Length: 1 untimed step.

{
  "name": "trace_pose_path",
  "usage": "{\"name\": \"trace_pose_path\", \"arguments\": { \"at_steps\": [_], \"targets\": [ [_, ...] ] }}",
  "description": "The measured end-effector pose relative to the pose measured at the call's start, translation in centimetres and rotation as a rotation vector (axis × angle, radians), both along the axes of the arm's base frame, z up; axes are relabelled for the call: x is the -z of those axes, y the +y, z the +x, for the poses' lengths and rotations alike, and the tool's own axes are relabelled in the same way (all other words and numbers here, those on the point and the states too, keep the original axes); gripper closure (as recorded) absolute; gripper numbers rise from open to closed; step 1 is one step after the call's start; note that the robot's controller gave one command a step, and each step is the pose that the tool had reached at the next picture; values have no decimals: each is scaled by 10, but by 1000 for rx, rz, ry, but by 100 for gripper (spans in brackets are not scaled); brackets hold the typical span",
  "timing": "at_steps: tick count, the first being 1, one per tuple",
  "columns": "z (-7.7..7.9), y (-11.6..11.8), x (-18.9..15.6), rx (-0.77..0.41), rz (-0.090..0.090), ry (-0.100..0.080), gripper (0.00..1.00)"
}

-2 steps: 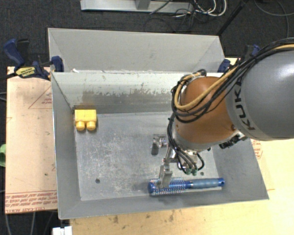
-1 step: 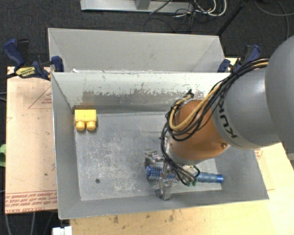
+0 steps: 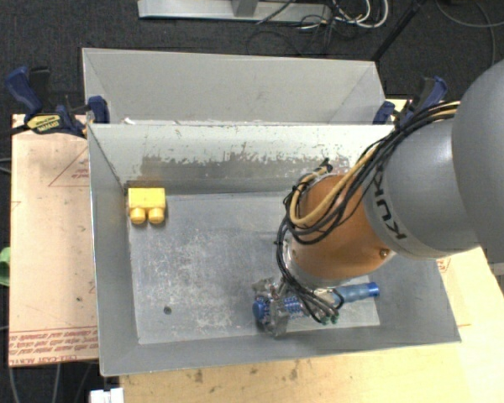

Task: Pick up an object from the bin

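My gripper [image 3: 277, 313] is down near the bin's front wall, right of the middle, mostly covered by the wrist above it. A blue rod-like thing [image 3: 361, 291] pokes out to the right from under the wrist. Another bit of blue [image 3: 261, 310] shows at the gripper's left side; I cannot tell whether it is the same thing or whether it is gripped. A yellow block with two round studs [image 3: 146, 206] lies at the back left corner of the bin floor, far from the gripper.
The arm and its orange wrist cover with black cables reach in from the right and hide the bin floor's right half. The front wall is close beneath the gripper.
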<state>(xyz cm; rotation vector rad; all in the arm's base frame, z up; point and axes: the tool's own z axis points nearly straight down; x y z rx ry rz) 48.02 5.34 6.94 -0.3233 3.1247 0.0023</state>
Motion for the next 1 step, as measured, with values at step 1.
{"name": "trace_pose_path", "arguments": {
  "at_steps": [1],
  "targets": [
    [24, 14, -152, 31, 1, -10, 100]
  ]
}}
